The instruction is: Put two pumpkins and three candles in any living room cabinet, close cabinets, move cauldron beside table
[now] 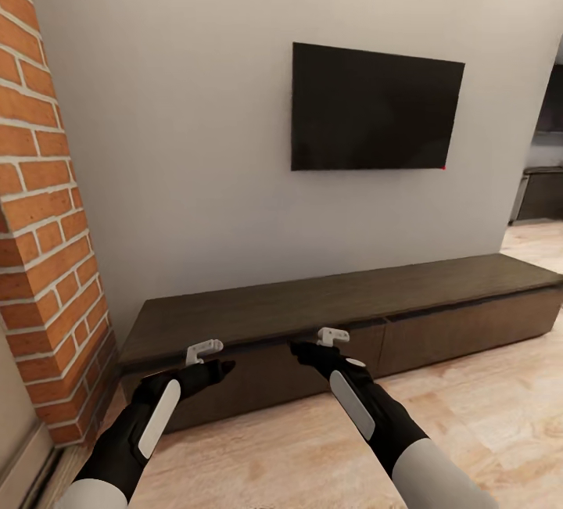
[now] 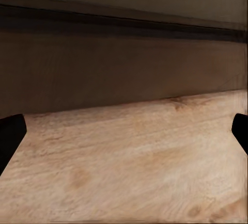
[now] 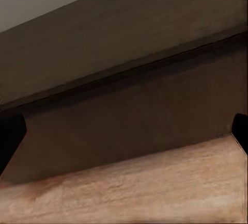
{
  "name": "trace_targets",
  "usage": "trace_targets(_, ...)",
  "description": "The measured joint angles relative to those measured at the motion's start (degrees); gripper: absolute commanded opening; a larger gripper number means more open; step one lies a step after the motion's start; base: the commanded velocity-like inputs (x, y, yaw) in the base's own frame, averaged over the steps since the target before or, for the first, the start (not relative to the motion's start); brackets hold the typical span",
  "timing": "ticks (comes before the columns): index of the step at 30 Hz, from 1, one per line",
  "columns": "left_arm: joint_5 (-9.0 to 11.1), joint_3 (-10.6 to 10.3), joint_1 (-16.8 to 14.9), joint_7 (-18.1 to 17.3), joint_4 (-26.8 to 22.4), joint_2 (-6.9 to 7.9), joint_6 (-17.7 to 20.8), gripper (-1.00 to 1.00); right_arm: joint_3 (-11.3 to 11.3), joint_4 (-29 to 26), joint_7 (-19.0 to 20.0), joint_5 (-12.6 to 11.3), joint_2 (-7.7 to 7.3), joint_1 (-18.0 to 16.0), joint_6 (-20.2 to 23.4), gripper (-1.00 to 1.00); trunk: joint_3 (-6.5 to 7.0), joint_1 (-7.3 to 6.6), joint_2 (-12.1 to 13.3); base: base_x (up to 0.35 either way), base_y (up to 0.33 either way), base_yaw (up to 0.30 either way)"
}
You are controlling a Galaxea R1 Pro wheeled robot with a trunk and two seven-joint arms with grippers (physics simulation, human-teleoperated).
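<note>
The cabinet (image 1: 328, 302) is a long low dark brown unit along the white wall, and its flat drawer fronts all sit flush. My left gripper (image 1: 225, 368) hovers open just in front of the left drawer front (image 2: 124, 69), its black fingertips (image 2: 10, 139) spread wide with nothing between them. Beside it my right gripper (image 1: 301, 351) is also open and empty, and it points at the same drawer front (image 3: 134, 121) just below the cabinet's top edge. The pumpkins, candles, cauldron and table are out of view.
A red brick column (image 1: 39, 220) stands close on the left, a narrow gap away from the cabinet's end. A black TV (image 1: 375, 106) hangs on the wall above. Light wood floor (image 1: 485, 407) stretches to the right towards an opening with dark units (image 1: 543, 188).
</note>
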Motion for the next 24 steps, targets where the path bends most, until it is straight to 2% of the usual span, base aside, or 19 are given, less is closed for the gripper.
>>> trace_targets(17,-0.03,0.33,0.0,-0.11,-1.37,0.17,0.0,1.0,-0.02,0.0,0.0,-0.01,0.0,-0.04,0.01,1.0,0.41,-0.02,0.0,-0.021,0.008,-0.275)
trace_targets(24,-0.14,3.63,0.0,-0.09,-2.2,0.28,-0.09,1.0,-0.02,0.0,0.0,-0.02,0.0,-0.04,0.02,1.0,0.6,-0.02,0.01,0.0,0.0,-0.275)
